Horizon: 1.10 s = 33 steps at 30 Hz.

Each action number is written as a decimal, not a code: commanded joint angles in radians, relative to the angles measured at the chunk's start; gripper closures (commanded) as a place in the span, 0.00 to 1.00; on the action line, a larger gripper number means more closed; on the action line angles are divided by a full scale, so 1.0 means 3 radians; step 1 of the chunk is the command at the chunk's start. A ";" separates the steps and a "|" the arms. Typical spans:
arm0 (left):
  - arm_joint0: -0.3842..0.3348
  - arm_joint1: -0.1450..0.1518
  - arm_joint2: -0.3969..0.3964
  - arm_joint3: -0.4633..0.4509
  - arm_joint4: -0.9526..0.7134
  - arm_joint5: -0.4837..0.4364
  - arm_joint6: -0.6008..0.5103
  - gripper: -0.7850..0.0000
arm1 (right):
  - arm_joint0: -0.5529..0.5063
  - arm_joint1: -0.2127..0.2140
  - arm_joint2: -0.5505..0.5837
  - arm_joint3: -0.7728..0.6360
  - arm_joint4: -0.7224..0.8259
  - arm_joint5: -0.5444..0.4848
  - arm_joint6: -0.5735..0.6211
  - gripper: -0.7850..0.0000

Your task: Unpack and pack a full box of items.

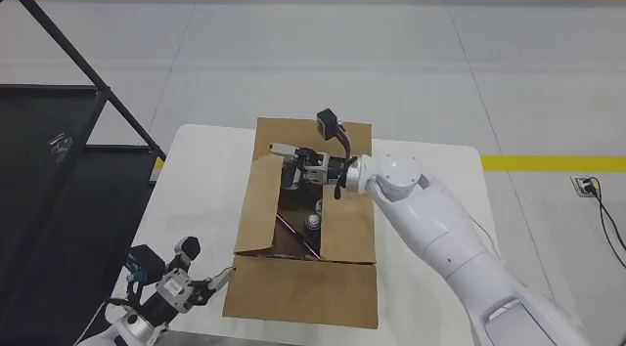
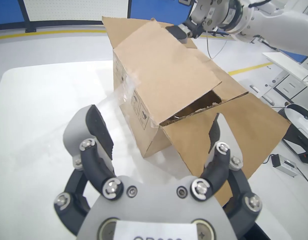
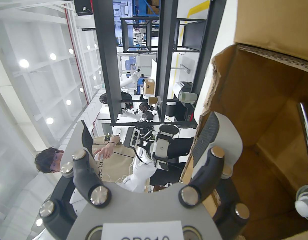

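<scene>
Open cardboard box [image 1: 303, 292] on the white worktop [image 1: 196, 180], end flaps spread but side flaps lying inward over the opening, with a white-capped bottle [image 1: 314, 219] and a metal rod [image 3: 304, 126] inside it. Right end effector [image 1: 284, 165] — fingers apart, clamped on nothing — hangs at the far end of the box's opening, with one finger [image 3: 206, 138] at the torn cardboard edge and the other outside the box. Left end effector [image 2: 155, 116] — fingers likewise apart and empty — sits low over the worktop just off the box's near left corner, facing the cardboard without touching it.
</scene>
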 commanded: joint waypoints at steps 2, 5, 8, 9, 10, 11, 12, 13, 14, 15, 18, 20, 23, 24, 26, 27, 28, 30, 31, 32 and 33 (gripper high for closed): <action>-0.0043 -0.0008 0.0096 -0.0038 0.0101 0.0119 -0.0037 0.00 | 0.0022 -0.0045 -0.0032 -0.0046 -0.0009 -0.0001 -0.0118 0.00; -0.0104 -0.0021 0.0186 -0.0065 0.0129 0.0285 -0.0074 0.00 | 0.0043 -0.0111 -0.0096 -0.0081 -0.0028 -0.0009 -0.0260 0.00; -0.0184 -0.0040 0.0266 -0.0073 0.0104 0.0536 -0.0109 0.00 | 0.0047 -0.0179 -0.0132 -0.0085 0.0058 -0.0125 -0.0269 0.00; -0.0212 -0.0047 0.0298 -0.0066 0.0075 0.0607 -0.0128 0.00 | 0.0046 -0.0201 -0.0141 -0.0072 0.0095 -0.0179 -0.0261 0.00; -0.0243 -0.0054 0.0323 -0.0057 0.0028 0.0669 -0.0138 0.00 | 0.0050 -0.0223 -0.0153 -0.0055 0.0121 -0.0227 -0.0237 0.00; -0.0272 -0.0060 0.0339 -0.0045 -0.0010 0.0733 -0.0152 0.00 | 0.0058 -0.0245 -0.0163 -0.0029 0.0147 -0.0269 -0.0223 0.00; -0.0302 -0.0066 0.0351 -0.0032 -0.0050 0.0806 -0.0162 0.00 | 0.0064 -0.0267 -0.0171 -0.0005 0.0175 -0.0313 -0.0205 0.00; -0.0328 -0.0072 0.0363 -0.0020 -0.0100 0.0871 -0.0169 0.00 | 0.0071 -0.0288 -0.0180 0.0020 0.0201 -0.0357 -0.0177 0.00; -0.0352 -0.0077 0.0371 -0.0008 -0.0150 0.0922 -0.0186 0.00 | 0.0079 -0.0308 -0.0187 0.0051 0.0225 -0.0392 -0.0149 0.00; -0.0376 -0.0082 0.0369 0.0002 -0.0192 0.0967 -0.0191 0.00 | 0.0094 -0.0326 -0.0193 0.0085 0.0235 -0.0426 -0.0134 0.00; -0.0414 -0.0089 0.0338 0.0035 -0.0321 0.1037 -0.0208 0.00 | 0.0200 -0.0355 -0.0214 0.0204 0.0029 -0.0494 -0.0359 0.00; -0.0417 -0.0089 0.0296 0.0048 -0.0382 0.1040 -0.0219 0.00 | 0.0200 -0.0355 -0.0214 0.0204 0.0029 -0.0494 -0.0359 0.00; -0.0404 -0.0087 0.0239 0.0054 -0.0405 0.1022 -0.0224 0.00 | 0.0200 -0.0355 -0.0214 0.0204 0.0029 -0.0494 -0.0359 0.00; -0.0397 -0.0086 0.0220 0.0053 -0.0416 0.1012 -0.0227 0.00 | 0.0200 -0.0355 -0.0214 0.0204 0.0029 -0.0494 -0.0359 0.00; -0.0379 -0.0085 0.0189 0.0048 -0.0432 0.0997 -0.0219 0.00 | 0.0200 -0.0355 -0.0214 0.0204 0.0029 -0.0494 -0.0359 0.00; -0.0367 -0.0085 0.0177 0.0047 -0.0433 0.0988 -0.0215 0.00 | 0.0200 -0.0355 -0.0214 0.0204 0.0029 -0.0494 -0.0359 0.00; -0.0355 -0.0085 0.0160 0.0050 -0.0438 0.0988 -0.0204 0.00 | 0.0200 -0.0355 -0.0214 0.0204 0.0029 -0.0494 -0.0359 0.00; -0.0336 -0.0086 0.0128 0.0063 -0.0461 0.0991 -0.0185 0.00 | 0.0200 -0.0355 -0.0214 0.0204 0.0029 -0.0494 -0.0359 0.00; -0.0330 -0.0087 0.0111 0.0073 -0.0476 0.0994 -0.0177 0.00 | 0.0200 -0.0355 -0.0214 0.0204 0.0029 -0.0494 -0.0359 0.00; -0.0325 -0.0088 0.0094 0.0082 -0.0496 0.1002 -0.0168 0.00 | 0.0200 -0.0355 -0.0214 0.0204 0.0029 -0.0494 -0.0359 0.00; -0.0319 -0.0088 0.0078 0.0087 -0.0516 0.1004 -0.0162 0.00 | 0.0200 -0.0355 -0.0214 0.0204 0.0029 -0.0494 -0.0359 0.00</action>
